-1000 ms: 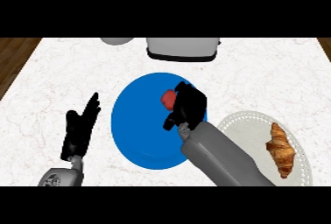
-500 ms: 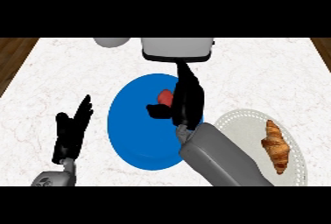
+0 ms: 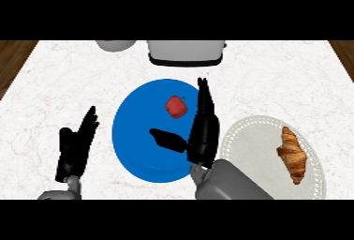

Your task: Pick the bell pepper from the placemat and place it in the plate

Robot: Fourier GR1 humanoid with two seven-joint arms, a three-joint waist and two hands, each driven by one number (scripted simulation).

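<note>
Hovering flat-handed beside the bell pepper (image 3: 176,106)

Pepper sitting on the blue placemat (image 3: 138,140), just left of the right hand (image 3: 202,136); fingers (image 3: 205,101) straight, thumb spread wide, holding nothing. Resting slack-fingered at lower left: left hand (image 3: 75,150). Bearing a croissant (image 3: 293,154): white plate (image 3: 249,154), at right.

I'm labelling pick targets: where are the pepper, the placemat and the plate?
pepper (image 3: 176,106): head view, middle of its red body.
placemat (image 3: 133,139): head view, bare blue area on its left side.
plate (image 3: 252,143): head view, bare white surface left of the croissant (image 3: 293,153).
</note>
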